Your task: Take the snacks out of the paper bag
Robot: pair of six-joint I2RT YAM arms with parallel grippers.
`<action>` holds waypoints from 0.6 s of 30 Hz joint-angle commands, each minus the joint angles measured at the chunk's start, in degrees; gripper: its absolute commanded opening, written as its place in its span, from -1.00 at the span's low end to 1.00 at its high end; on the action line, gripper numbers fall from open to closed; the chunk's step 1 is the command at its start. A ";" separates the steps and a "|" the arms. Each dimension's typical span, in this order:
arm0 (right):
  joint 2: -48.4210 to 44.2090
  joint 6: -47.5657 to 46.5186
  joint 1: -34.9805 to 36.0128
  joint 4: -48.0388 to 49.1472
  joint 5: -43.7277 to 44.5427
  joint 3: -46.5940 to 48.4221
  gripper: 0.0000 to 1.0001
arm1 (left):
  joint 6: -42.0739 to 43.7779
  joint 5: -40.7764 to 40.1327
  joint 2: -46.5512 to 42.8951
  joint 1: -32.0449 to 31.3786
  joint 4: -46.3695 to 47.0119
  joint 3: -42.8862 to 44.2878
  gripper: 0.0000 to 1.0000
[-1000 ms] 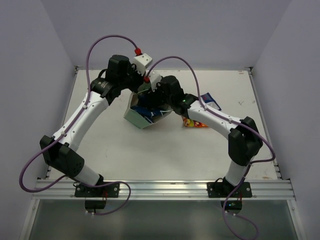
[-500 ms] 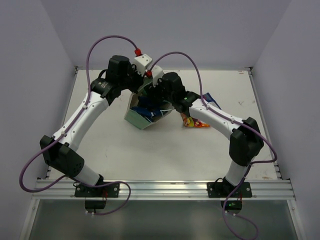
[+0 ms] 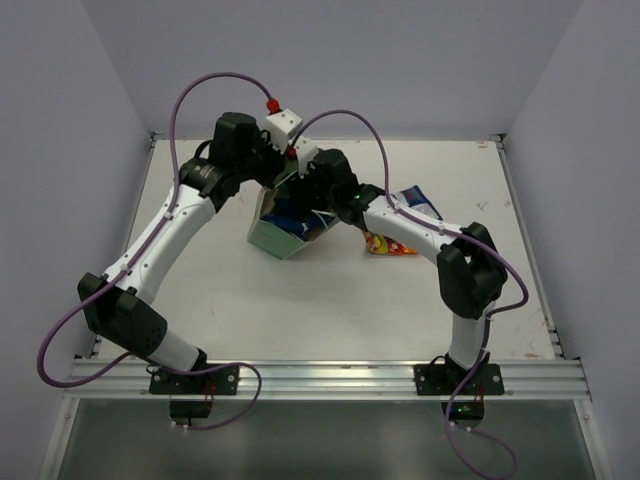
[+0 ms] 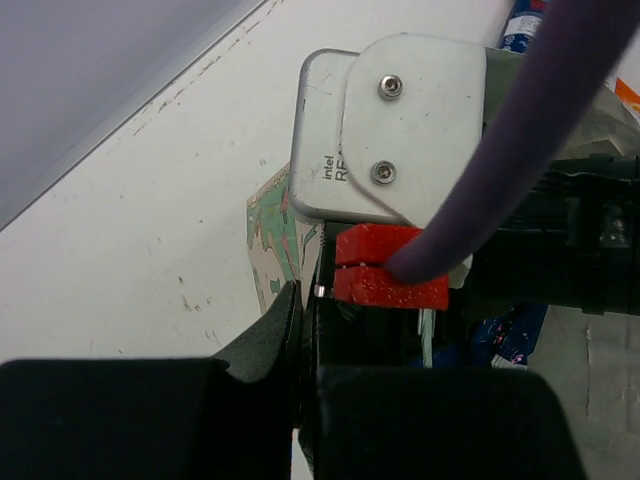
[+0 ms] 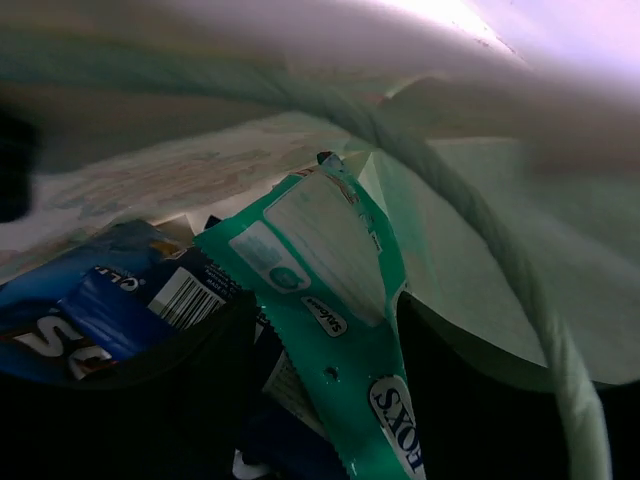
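Observation:
The mint-green paper bag point(image 3: 272, 237) lies tilted on the table with its mouth toward the arms' wrists. My left gripper point(image 3: 270, 178) is shut on the bag's rim, and its fingers point(image 4: 270, 330) are pressed together next to the patterned paper point(image 4: 268, 235). My right gripper point(image 3: 305, 200) is inside the bag and open. Its fingers point(image 5: 190, 390) straddle a teal-green packet point(image 5: 335, 270). Blue packets point(image 5: 110, 310) lie to its left inside the bag. An orange-red-yellow packet point(image 3: 388, 245) and a blue packet point(image 3: 420, 200) lie on the table right of the bag.
The right wrist camera housing point(image 4: 400, 130) and its purple cable point(image 4: 520, 140) sit close in front of my left gripper. A green rope handle point(image 5: 480, 240) crosses the bag's inner wall. White walls enclose the table at the back and sides.
My right arm has pushed left and deeper into the bag, and its elbow has swung left. The left arm and the bag have barely moved.

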 commanded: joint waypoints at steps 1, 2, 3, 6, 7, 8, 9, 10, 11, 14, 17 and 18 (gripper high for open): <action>1.28 1.48 -0.28 2.28 0.60 1.97 0.20 | -0.15 3.11 -4.42 -0.47 4.10 0.36 -1.00; 1.46 1.74 -0.54 2.54 0.61 1.70 0.19 | -0.24 3.11 -4.34 -0.47 4.10 0.27 -1.00; 1.46 2.01 -0.71 2.54 0.78 1.35 0.19 | -0.24 2.94 -4.51 -0.47 4.10 0.27 -1.00; 0.68 2.62 -1.07 4.30 -0.09 0.39 0.20 | -0.15 2.41 -4.78 -0.47 4.10 -0.17 -1.00; -0.20 2.71 -1.15 4.48 -0.10 -0.14 0.25 | -0.15 2.24 -4.86 -0.47 4.01 -0.35 -1.00; -0.55 2.71 -1.15 5.17 -0.10 -0.40 0.29 | -0.15 2.15 -4.95 -0.47 3.92 -0.61 -1.00; -0.82 2.80 -1.24 5.27 -0.10 -0.41 0.35 | -0.15 2.06 -5.21 -0.47 4.10 -0.87 -1.00; -0.82 3.06 -1.33 5.27 -2.18 -0.32 0.41 | -0.15 1.97 -5.30 -0.39 4.10 -0.96 -1.00; -0.65 3.15 -1.50 5.10 -2.64 -0.23 0.51 | -0.07 2.06 -5.48 -0.47 4.27 -1.22 -1.00; 0.84 2.98 -1.59 3.43 -3.79 1.17 0.61 | 0.20 2.32 -6.36 -0.39 4.97 -2.28 -1.00; 1.90 3.85 -1.68 3.33 -1.25 1.53 0.59 | 0.29 2.76 -6.97 -0.47 4.89 -2.98 -1.00; 1.90 4.03 -1.86 3.68 -1.15 1.27 0.51 | 0.29 3.20 -7.41 -0.47 4.98 -3.16 -1.00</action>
